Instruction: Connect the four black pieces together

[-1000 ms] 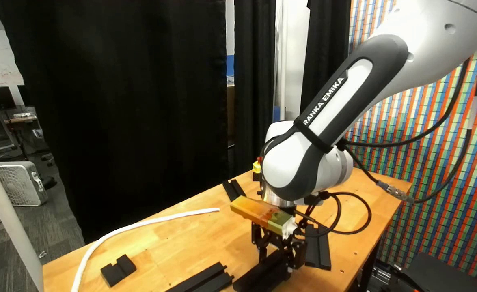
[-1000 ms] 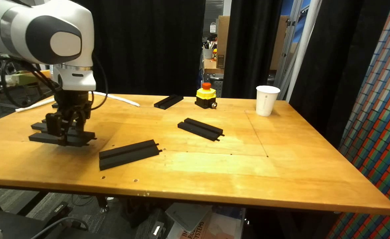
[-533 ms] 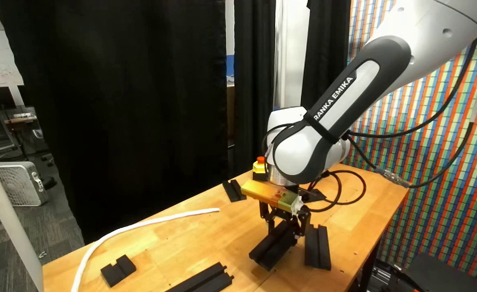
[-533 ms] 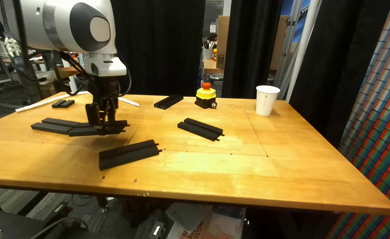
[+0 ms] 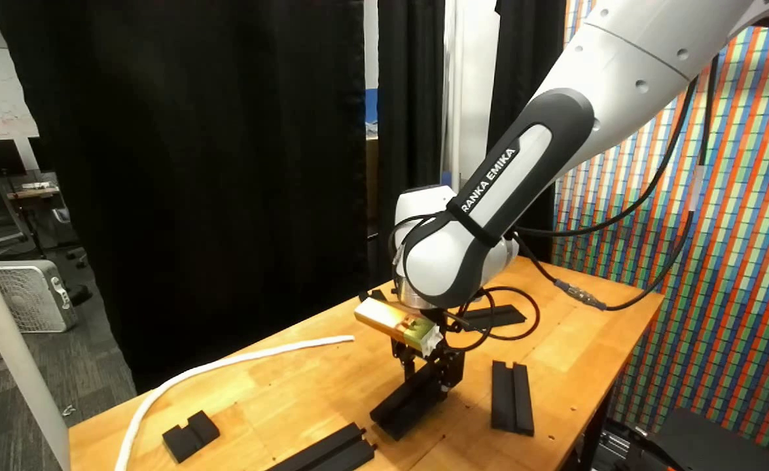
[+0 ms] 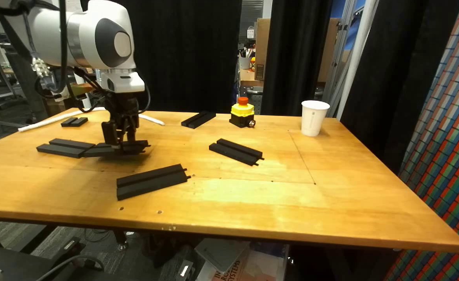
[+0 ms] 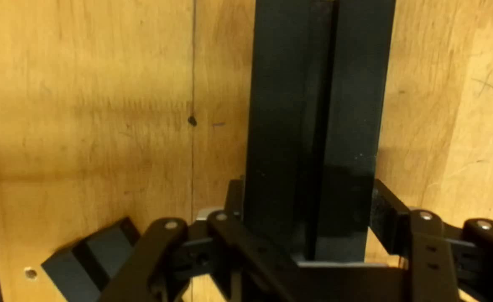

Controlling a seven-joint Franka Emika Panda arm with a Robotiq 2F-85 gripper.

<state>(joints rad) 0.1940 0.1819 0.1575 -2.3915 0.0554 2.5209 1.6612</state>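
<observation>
The arm [image 5: 531, 147] holds the gripper [image 7: 309, 201] pointing down over the table [image 6: 311, 210]. The two fingers [image 7: 389, 218] are clamped on the long sides of the held bar [image 7: 313, 126], one finger per side. A groove runs lengthwise along the upper face of this black bar, which extends beyond the fingers. In an exterior view, two small pins project from one end. Clearance between the held bar and the table cannot be determined.

The remaining three black bars lie flat on the table:

- Adjacent bar [image 5: 328, 451]: near the gripper; its pinned end faces the held bar and is just beside it. Contact between the two cannot be confirmed.
- Side bar [image 6: 152, 181]: near the gripper, to its right in both exterior views, apart from the held bar.
- Outer bar [image 6: 236, 152]: well apart from the gripper, farther to its right in an exterior view.

Other items, as placed in an exterior view: the rear-left block [image 6: 74, 121] and the rear-right block [image 6: 199, 119], both short and black, lie behind the gripper. The button box [image 6: 242, 113] and the upright white cup [image 6: 314, 118] stand well to its right. In an exterior view, the white cord [image 5: 227, 361] lies to the left of the gripper.
</observation>
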